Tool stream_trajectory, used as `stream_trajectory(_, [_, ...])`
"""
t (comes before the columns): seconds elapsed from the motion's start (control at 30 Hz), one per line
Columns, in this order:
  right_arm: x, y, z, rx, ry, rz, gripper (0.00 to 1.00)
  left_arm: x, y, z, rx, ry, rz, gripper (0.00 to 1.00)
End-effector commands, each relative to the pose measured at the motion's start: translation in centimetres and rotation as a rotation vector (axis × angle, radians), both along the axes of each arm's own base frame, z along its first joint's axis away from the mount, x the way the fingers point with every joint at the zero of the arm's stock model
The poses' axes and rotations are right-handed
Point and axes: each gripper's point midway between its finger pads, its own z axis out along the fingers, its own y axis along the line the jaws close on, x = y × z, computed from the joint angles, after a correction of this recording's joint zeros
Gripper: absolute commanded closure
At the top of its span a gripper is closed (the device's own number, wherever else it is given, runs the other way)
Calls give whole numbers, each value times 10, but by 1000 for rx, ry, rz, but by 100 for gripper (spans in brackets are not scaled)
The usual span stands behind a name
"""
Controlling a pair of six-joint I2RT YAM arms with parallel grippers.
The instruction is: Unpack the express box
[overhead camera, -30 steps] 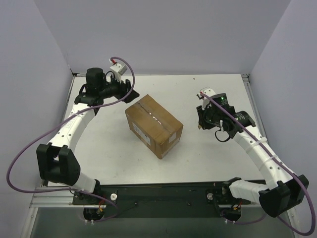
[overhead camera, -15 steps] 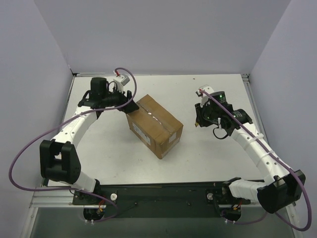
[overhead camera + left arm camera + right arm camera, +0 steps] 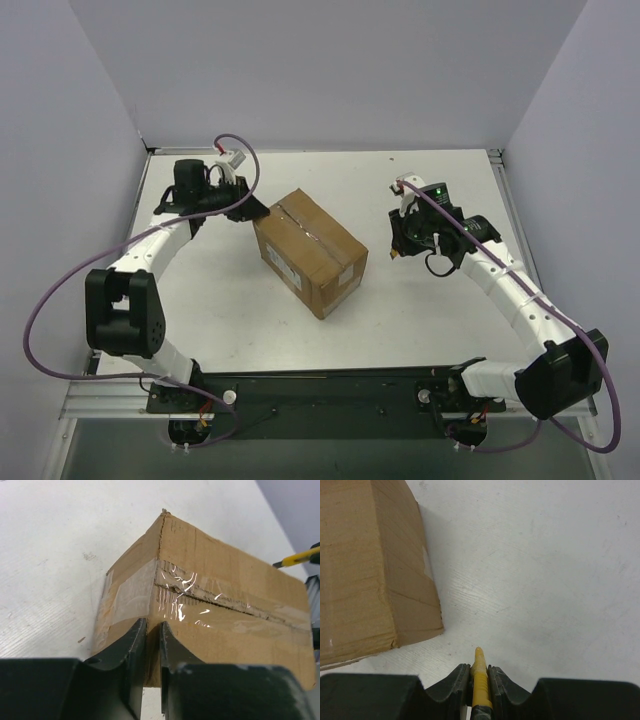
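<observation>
The express box (image 3: 310,250) is a brown carton lying skewed in the middle of the table, with clear tape (image 3: 131,592) over its top seam and down one end. My left gripper (image 3: 258,212) sits at the box's far left top corner. In the left wrist view its fingers (image 3: 153,625) are drawn in to a narrow slit against that taped corner, and I see nothing gripped between them. My right gripper (image 3: 398,250) hovers to the right of the box, shut on a yellow utility knife (image 3: 480,675) that points down at the table, apart from the box (image 3: 365,565).
White tabletop (image 3: 420,330) bounded by grey walls on the left, back and right. The knife's yellow tip (image 3: 300,557) shows beyond the box's far end in the left wrist view. The arm bases stand along the near edge.
My left gripper has moved down to the box's corner and its jaws have narrowed from wide open. The right arm drifted slightly left, still holding the knife.
</observation>
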Motion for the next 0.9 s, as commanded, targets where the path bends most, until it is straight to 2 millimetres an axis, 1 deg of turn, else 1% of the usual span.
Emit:
stream_trajectory(0.0, [8, 8, 13, 26, -29, 5, 100, 26, 21, -27, -89, 113, 101, 82])
stream_trajectory(0.03, [8, 7, 13, 19, -29, 6, 100, 28, 23, -29, -111, 130, 99, 85])
stream_trajectory(0.07, [10, 6, 14, 11, -36, 3, 100, 35, 33, -31, -126, 137, 129, 87])
stream_trajectory(0.1, [11, 5, 14, 3, -34, 3, 100, 37, 31, -41, -145, 185, 140, 91])
stream_trajectory(0.17, [13, 3, 15, -9, -42, 3, 100, 49, 59, -53, -149, 221, 232, 99])
stream_trajectory(0.23, [16, 2, 17, -20, -47, 0, 100, 56, 76, -72, -137, 271, 309, 100])
stream_trajectory(0.27, [17, 2, 15, -25, -42, 3, 100, 58, 83, -84, -136, 308, 344, 100])
stream_trajectory(0.3, [19, 3, 18, -23, -48, 5, 100, 61, 93, -89, -141, 321, 370, 100])
stream_trajectory(0.37, [22, 5, 19, -26, -51, 11, 100, 63, 99, -96, -153, 343, 386, 100])
stream_trajectory(0.4, [24, 5, 21, -28, -55, 12, 100, 65, 101, -93, -160, 335, 385, 100])
stream_trajectory(0.47, [28, 6, 25, -31, -64, 14, 100, 68, 99, -85, -180, 312, 372, 100])
stream_trajectory(0.5, [31, 7, 26, -34, -70, 20, 100, 67, 94, -79, -205, 304, 346, 100])
stream_trajectory(0.53, [34, 8, 29, -32, -81, 20, 100, 63, 92, -81, -212, 318, 341, 100])
stream_trajectory(0.57, [37, 9, 28, -33, -82, 21, 100, 66, 91, -74, -211, 278, 329, 100])
stream_trajectory(0.6, [41, 11, 29, -24, -89, 17, 100, 63, 88, -75, -203, 277, 319, 100])
stream_trajectory(0.63, [46, 16, 35, -10, -102, 21, 100, 57, 84, -80, -195, 289, 308, 100])
stream_trajectory(0.67, [51, 20, 31, -7, -89, 24, 100, 54, 82, -77, -191, 279, 302, 100])
stream_trajectory(0.7, [54, 23, 35, -1, -96, 27, 100, 50, 80, -78, -192, 281, 295, 100])
stream_trajectory(0.73, [58, 25, 35, 2, -95, 28, 100, 42, 73, -83, -190, 294, 279, 100])
stream_trajectory(0.8, [71, 30, 41, 7, -109, 25, 100, 33, 65, -80, -182, 280, 247, 100])
stream_trajectory(0.83, [77, 32, 38, 3, -101, 25, 100, 26, 56, -81, -183, 285, 218, 100])
stream_trajectory(0.87, [83, 34, 46, 6, -120, 21, 100, 15, 51, -83, -183, 296, 202, 100])
